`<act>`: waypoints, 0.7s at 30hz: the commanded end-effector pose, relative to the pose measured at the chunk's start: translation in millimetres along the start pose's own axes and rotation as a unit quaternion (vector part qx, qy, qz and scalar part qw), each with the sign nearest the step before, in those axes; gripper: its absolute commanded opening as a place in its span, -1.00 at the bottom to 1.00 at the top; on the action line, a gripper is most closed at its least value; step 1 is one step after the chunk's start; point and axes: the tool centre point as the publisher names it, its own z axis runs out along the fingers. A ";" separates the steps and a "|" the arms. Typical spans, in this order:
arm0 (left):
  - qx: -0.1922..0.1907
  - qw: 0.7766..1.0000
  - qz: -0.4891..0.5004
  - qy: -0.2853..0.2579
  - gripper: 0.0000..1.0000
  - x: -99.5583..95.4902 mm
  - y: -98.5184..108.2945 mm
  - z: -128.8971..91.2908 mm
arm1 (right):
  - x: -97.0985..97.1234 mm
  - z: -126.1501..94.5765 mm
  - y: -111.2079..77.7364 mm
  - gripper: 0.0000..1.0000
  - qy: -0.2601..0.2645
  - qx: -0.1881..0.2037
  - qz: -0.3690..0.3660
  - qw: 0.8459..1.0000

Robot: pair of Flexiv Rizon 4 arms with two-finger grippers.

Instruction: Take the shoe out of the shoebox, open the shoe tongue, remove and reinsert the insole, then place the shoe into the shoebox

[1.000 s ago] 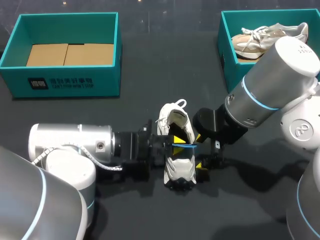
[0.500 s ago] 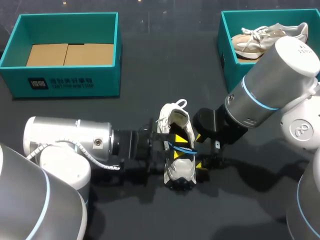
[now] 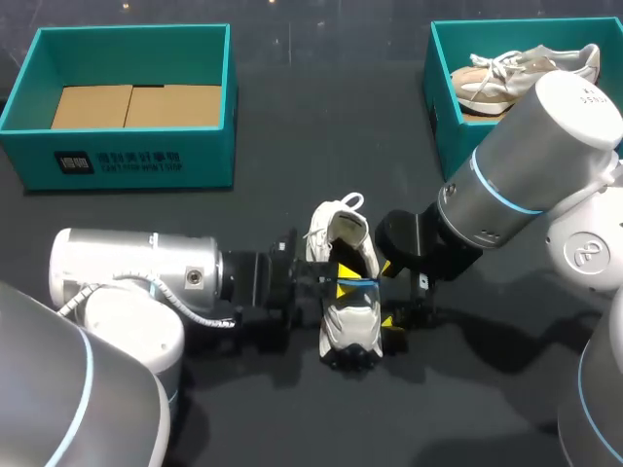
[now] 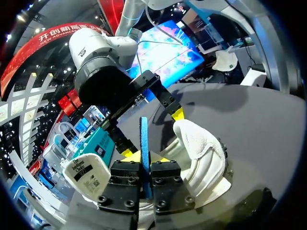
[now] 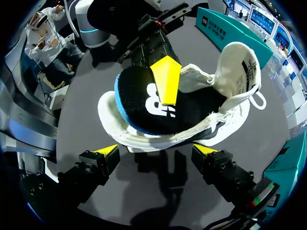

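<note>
A white shoe [image 3: 343,329] lies on the dark table between my two grippers, its tongue [image 4: 85,169] folded open. Its insole [image 5: 148,108], black on top with a blue edge [image 4: 144,136], sticks partly out of the shoe's opening. My left gripper [image 3: 343,285] comes in from the left and is shut on the insole's edge, with one yellow finger [image 5: 166,79] flat on the insole's top. My right gripper [image 3: 388,295] stands open at the shoe's right side. Its own fingertips [image 5: 108,151] are wide apart just short of the sole, touching nothing.
A teal shoebox [image 3: 131,161] with cardboard in its bottom stands at the back left. Another teal box [image 3: 446,107] at the back right holds a beige shoe [image 3: 516,70]. Both arms crowd the table's middle.
My left gripper shifted slightly at the shoe's opening, and the insole's blue edge tilted and levelled again. The right arm and the shoe have stayed put.
</note>
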 end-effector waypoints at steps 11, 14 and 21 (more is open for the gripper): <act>-0.001 1.000 -0.008 -0.001 -1.00 6.6 1.9 12.3 | 1.1 1.1 -0.1 1.00 -0.001 0.000 0.000 1.000; 0.011 1.000 -0.011 0.002 -0.90 5.1 -5.3 11.2 | 1.1 1.1 -0.1 1.00 -0.001 0.000 0.000 1.000; 0.024 1.000 -0.012 0.016 -0.36 5.9 -21.1 10.5 | 1.1 1.1 -0.1 1.00 -0.001 0.000 0.000 1.000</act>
